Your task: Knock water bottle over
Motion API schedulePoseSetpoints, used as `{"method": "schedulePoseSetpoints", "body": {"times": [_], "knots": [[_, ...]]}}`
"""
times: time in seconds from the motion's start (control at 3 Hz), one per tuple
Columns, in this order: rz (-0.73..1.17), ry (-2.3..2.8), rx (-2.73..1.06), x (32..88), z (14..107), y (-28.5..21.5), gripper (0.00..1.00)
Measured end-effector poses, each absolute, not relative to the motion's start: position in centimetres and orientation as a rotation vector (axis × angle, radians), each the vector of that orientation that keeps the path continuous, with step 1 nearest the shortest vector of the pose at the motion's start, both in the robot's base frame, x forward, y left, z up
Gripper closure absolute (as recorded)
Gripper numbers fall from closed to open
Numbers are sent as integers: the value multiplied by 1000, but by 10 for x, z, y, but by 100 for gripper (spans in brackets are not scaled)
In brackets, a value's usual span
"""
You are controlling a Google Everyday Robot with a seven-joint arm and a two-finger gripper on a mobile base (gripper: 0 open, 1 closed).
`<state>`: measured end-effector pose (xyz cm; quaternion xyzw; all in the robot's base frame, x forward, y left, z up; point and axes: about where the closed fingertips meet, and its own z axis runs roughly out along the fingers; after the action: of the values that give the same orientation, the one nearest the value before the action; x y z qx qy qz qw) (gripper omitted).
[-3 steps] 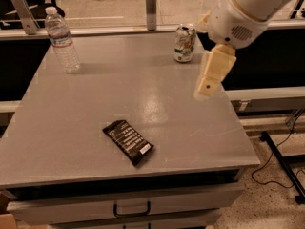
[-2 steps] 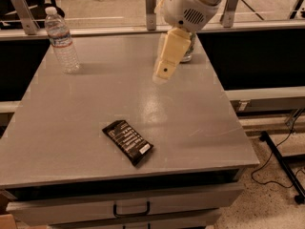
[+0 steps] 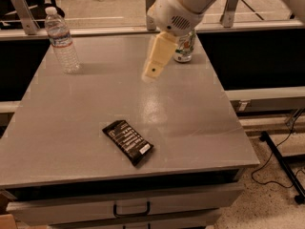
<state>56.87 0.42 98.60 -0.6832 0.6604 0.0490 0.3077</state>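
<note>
The water bottle (image 3: 61, 40) stands upright at the far left corner of the grey table (image 3: 66, 128). It is clear ribbed plastic with a white cap and a white, red and blue label. My gripper (image 3: 151, 73) hangs from the white arm above the far middle of the table, its cream fingers pointing down and left. It is well to the right of the bottle and holds nothing that I can see.
A short white-and-green drink can (image 3: 185, 46) stands at the far right, partly behind my arm. A black snack packet (image 3: 127, 142) lies flat near the front middle. A rail with metal posts (image 3: 19, 11) runs behind the table. Drawers sit below the front edge.
My arm and gripper have moved left across the table, from the right side past the can toward the far middle. The bottle, can and packet have not moved.
</note>
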Motion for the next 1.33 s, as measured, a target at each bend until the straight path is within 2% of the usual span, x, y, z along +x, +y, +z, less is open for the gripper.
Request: {"method": "schedulePoseSetpoints", "body": {"times": [0.67,1.33], "knots": [[257,1572,-1670,686,950,103,0],[480,1505,-1516,736,933,193,0]]}}
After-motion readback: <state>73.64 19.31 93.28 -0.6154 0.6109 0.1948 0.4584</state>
